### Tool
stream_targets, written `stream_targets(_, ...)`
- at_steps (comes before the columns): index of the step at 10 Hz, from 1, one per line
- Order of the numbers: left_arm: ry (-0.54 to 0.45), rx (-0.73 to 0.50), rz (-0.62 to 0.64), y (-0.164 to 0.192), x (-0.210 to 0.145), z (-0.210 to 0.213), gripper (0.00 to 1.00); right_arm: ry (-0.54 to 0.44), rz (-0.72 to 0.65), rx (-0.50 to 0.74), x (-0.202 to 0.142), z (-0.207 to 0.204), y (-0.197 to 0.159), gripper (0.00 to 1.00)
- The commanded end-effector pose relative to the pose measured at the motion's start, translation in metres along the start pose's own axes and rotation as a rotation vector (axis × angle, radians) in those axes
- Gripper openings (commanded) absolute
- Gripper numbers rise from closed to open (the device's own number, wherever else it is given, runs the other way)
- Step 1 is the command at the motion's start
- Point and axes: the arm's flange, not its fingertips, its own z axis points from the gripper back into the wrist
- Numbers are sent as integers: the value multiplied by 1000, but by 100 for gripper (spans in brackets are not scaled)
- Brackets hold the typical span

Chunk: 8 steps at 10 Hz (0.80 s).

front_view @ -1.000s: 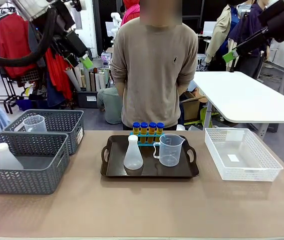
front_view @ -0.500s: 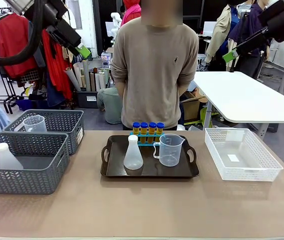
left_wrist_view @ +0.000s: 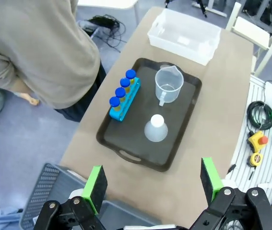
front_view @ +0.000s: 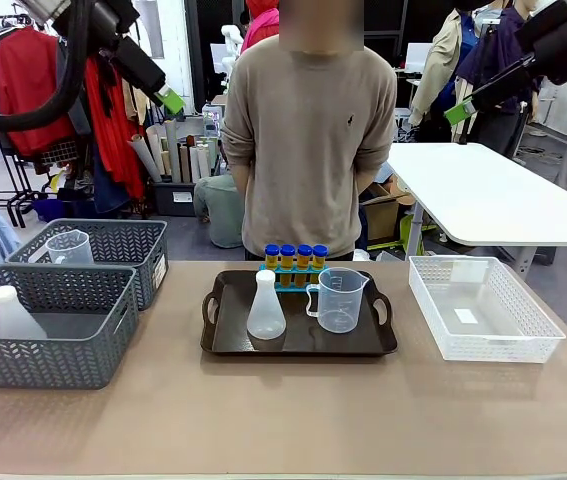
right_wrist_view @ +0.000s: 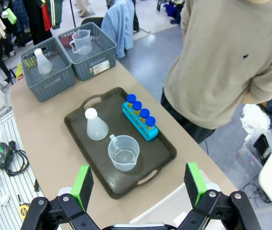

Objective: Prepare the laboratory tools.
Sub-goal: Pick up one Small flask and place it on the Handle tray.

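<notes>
On the dark brown tray [front_view: 228,340] in the table's middle stand a translucent white conical flask [front_view: 266,308], a clear handled beaker [front_view: 339,300] and several blue-capped tubes of yellow liquid [front_view: 296,257] in a small blue rack [front_view: 296,277]. My left gripper [left_wrist_view: 153,184] hangs high up, open and holding nothing. To its right lie the flask [left_wrist_view: 156,129], beaker [left_wrist_view: 168,85] and tubes [left_wrist_view: 122,93]. My right gripper [right_wrist_view: 138,184] is also high and open, to the right of the flask [right_wrist_view: 95,126], beaker [right_wrist_view: 123,153] and tubes [right_wrist_view: 139,112].
Two grey mesh baskets [front_view: 93,345] stand at the left, one with a second flask [front_view: 8,312], the other with a second beaker [front_view: 68,247]. An empty white basket [front_view: 483,310] stands at the right. A person [front_view: 308,130] stands at the far edge with hands behind the back.
My left arm has swung a little upward at the top left of the front view. Nothing on the table has moved.
</notes>
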Motion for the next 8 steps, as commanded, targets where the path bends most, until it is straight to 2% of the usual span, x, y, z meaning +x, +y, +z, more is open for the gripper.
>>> stream_targets(1, -26, 20, 4, -1, -7, -1, 100, -14, 1, 8, 0, -1, 1, 100)
stream_targets(2, 0, 0, 0, 0, 0, 0, 100, -14, 1, 8, 0, -1, 1, 100)
stream_targets(8, 0, 0, 0, 0, 0, 0, 100, -14, 1, 8, 0, -1, 1, 100)
